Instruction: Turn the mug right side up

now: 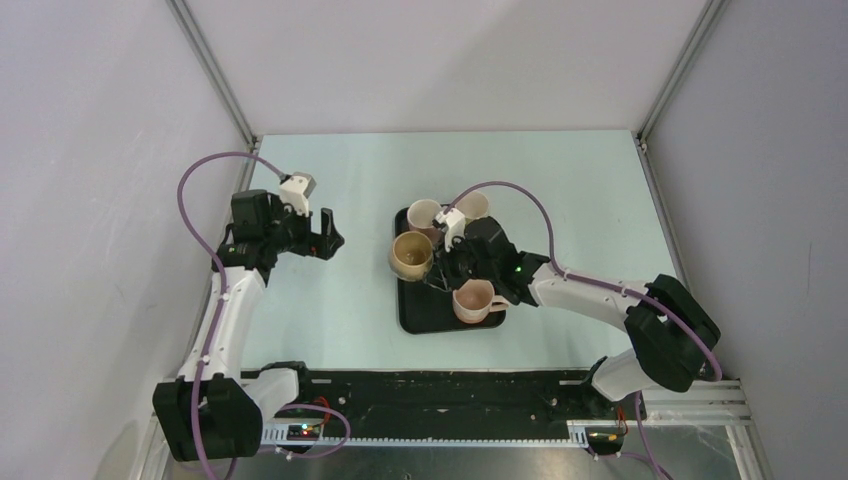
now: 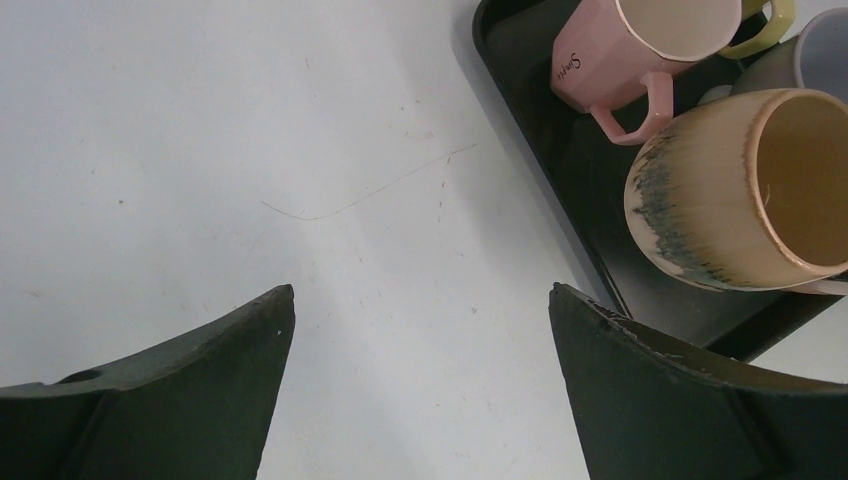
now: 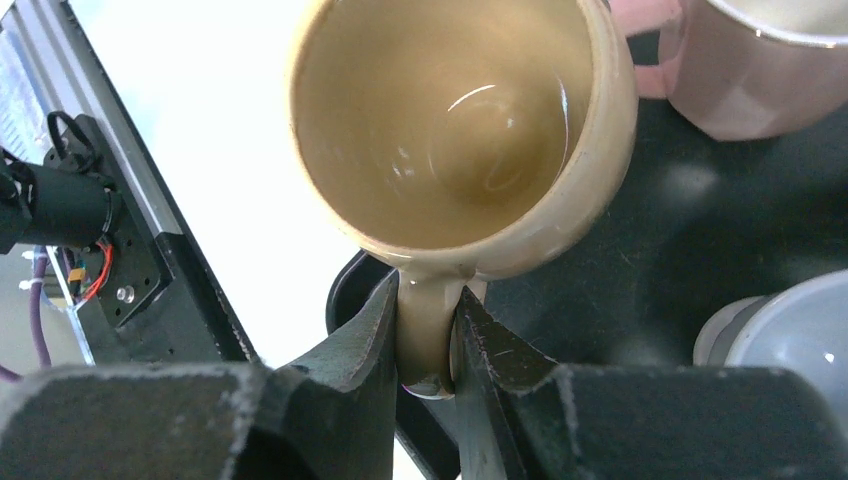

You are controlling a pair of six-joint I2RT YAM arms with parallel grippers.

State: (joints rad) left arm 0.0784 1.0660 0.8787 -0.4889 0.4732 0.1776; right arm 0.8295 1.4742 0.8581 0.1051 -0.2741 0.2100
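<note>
Right tool (image 3: 428, 335) pinches the tan mug (image 3: 450, 130) by its handle (image 3: 430, 300) at the left edge of the black tray (image 1: 420, 318), mouth roughly up (left tool (image 2: 420, 300) spread, hovering over the counter (image 2: 200, 150)), so next likely: seat it flat, then release.
</note>
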